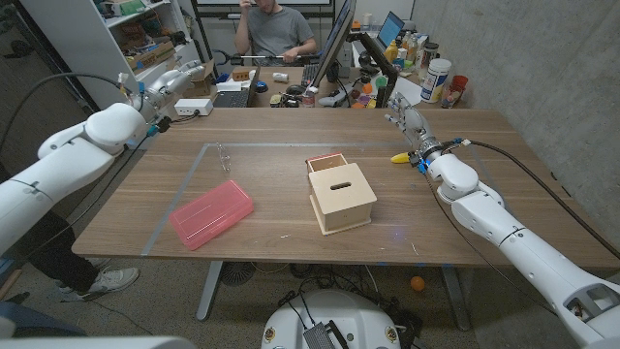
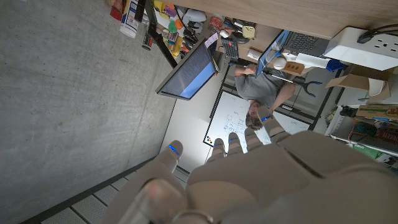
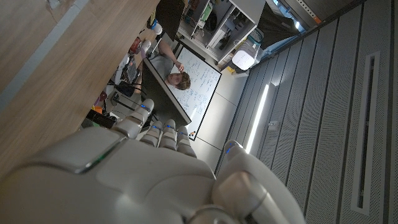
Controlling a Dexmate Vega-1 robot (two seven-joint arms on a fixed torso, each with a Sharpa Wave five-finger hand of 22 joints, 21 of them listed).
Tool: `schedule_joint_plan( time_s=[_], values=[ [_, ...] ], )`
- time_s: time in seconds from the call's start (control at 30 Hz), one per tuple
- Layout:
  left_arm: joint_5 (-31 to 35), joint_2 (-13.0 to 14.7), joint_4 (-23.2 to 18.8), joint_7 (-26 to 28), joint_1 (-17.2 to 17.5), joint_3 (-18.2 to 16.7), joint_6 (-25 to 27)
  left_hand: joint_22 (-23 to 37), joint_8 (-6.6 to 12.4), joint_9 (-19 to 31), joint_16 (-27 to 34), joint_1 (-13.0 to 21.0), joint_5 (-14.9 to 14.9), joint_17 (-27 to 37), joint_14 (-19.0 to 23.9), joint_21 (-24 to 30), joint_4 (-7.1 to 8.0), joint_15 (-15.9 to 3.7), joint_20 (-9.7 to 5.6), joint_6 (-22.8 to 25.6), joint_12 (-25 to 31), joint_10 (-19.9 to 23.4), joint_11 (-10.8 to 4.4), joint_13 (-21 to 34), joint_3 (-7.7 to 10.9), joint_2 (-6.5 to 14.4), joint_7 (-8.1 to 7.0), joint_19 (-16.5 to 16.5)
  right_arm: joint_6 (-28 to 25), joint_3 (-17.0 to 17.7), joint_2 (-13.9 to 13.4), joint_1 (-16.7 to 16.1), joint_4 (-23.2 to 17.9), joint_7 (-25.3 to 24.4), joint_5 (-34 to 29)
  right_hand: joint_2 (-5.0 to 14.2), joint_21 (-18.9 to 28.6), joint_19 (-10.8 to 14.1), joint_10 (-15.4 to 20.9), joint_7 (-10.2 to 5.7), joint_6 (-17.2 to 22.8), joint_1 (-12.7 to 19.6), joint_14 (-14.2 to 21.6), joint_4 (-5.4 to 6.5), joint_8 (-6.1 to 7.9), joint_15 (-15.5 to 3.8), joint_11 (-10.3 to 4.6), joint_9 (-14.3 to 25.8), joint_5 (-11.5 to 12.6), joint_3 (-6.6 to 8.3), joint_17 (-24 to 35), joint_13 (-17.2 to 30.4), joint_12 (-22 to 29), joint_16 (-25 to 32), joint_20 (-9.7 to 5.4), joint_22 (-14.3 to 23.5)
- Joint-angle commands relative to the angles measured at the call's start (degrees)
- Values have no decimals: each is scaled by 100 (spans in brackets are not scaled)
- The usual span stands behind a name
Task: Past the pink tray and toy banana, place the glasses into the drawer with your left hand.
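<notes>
**Left hand has yet to reach for the glasses**

Nearest me on the table [image 1: 465, 208] lies the pink tray [image 1: 211, 214], at the near left, with the wooden box [image 1: 342, 197] just right of centre, its drawer [image 1: 326, 161] pulled open on the far side. Farther back and left, the glasses [image 1: 224, 156] rest alone on the table, thin wire frames, hard to read in detail; I judge them light and easy to bend. A toy banana [image 1: 403, 156] sits at the far right, close to my right hand [image 1: 412, 123].

My left hand [image 1: 182, 81] hangs beyond the table's far left corner, well apart from the glasses, fingers [image 2: 231, 142] apart and holding nothing. The right hand holds nothing either; its fingers [image 3: 152, 130] reach out side by side.

I would bring the left hand in from the far left, pinch the frame at its middle rather than a temple, and lift before carrying it right toward the drawer.
</notes>
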Motion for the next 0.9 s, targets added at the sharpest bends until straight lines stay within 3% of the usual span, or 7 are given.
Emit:
schedule_joint_plan(
  time_s=[0.03,0.17,0.33,0.5,0.57,0.77,0.9],
  values=[
    [893,404,191,-495,-453,338,-371,-5,-31,21,-27,107,13,-16,-33,-41,-101,-91,-58,-62,-10,-202,-106,13,23,361,-80,-189,16,39,-38,-49,31,0,44,140,18,47,27,10,49,39,41,-38,48,12,15,30,27,19,11,24,0,45,-102,21],
    [1157,731,74,-696,-437,329,-438,-10,-44,21,-44,151,9,-26,-34,-64,-161,-132,-111,-100,-19,-211,-161,13,23,308,-143,-195,17,48,-39,-72,23,-30,39,139,18,47,32,9,51,38,43,-38,47,12,22,30,27,17,11,24,0,44,-102,21],
    [1232,914,-1,-735,-325,222,-475,-16,-62,22,-76,239,-1,-39,-58,-120,-276,-190,-233,-183,-35,-232,-223,16,25,224,-211,-230,15,24,-22,-56,27,-42,10,139,17,47,35,7,51,37,44,-37,46,12,16,30,28,15,12,24,0,43,-101,21],
    [1484,1141,3,-746,-260,166,-548,-25,-44,24,-80,342,-49,-42,-42,-178,-480,-262,-281,-201,-24,-173,-378,22,-52,-36,-402,-191,-62,-21,14,-40,-23,-107,-35,139,18,50,38,8,53,35,45,-35,45,12,16,30,28,12,12,24,-1,42,-104,21],
    [1619,1174,62,-719,-277,174,-614,-30,-5,25,-48,423,-77,-42,68,-189,-634,-312,-326,-118,9,-49,-430,24,-105,-201,-474,-70,-81,-37,14,-43,-44,-129,-63,139,17,48,34,7,55,34,47,-35,45,12,15,30,28,11,12,24,-3,43,-102,21],
    [2167,1269,284,-816,-524,310,-919,-44,104,33,-11,1069,-102,-45,417,-285,-1414,-475,-458,320,69,430,-660,28,-159,-646,-800,427,-213,-72,34,-70,-148,-270,-132,138,17,49,35,8,55,32,50,-33,44,13,20,30,29,9,13,24,-4,42,-98,21],
    [2857,1365,235,-993,-800,489,-944,-44,91,37,-23,1272,-91,-46,445,-336,-1591,-522,-501,336,46,462,-687,30,-144,-681,-884,491,-267,-121,76,-55,-186,-342,-194,138,17,48,32,2,55,30,49,-32,43,11,16,30,29,7,13,24,-6,41,-102,21]
  ],
)
